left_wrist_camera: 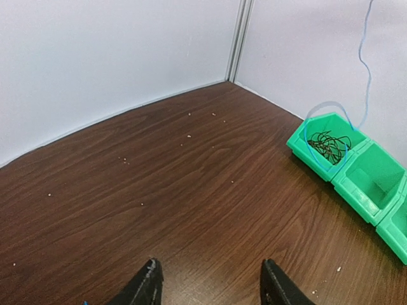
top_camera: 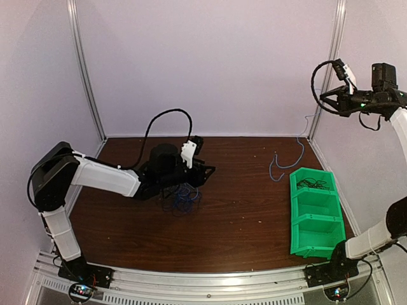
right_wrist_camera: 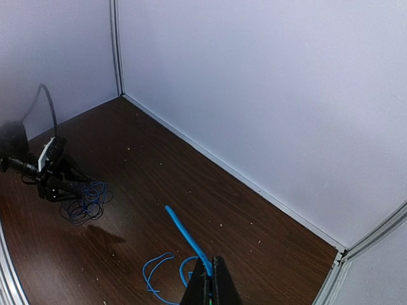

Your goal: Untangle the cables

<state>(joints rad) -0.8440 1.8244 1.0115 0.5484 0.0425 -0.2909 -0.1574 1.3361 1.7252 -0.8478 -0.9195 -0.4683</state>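
Note:
A tangle of blue and black cables (top_camera: 180,198) lies on the brown table just under and behind my left gripper (top_camera: 206,171). The tangle also shows in the right wrist view (right_wrist_camera: 86,203). My left gripper (left_wrist_camera: 210,264) is open and empty, low over bare wood. My right gripper (top_camera: 324,96) is raised high at the right and is shut (right_wrist_camera: 213,260) on one blue cable (right_wrist_camera: 184,232). That cable hangs down the corner, and its free end loops on the table (top_camera: 278,166). It also shows in the left wrist view (left_wrist_camera: 365,63).
A green three-compartment bin (top_camera: 315,238) stands at the right. Its far compartment holds a black cable (top_camera: 316,184), also seen in the left wrist view (left_wrist_camera: 327,146). White walls with metal posts close in the table on three sides.

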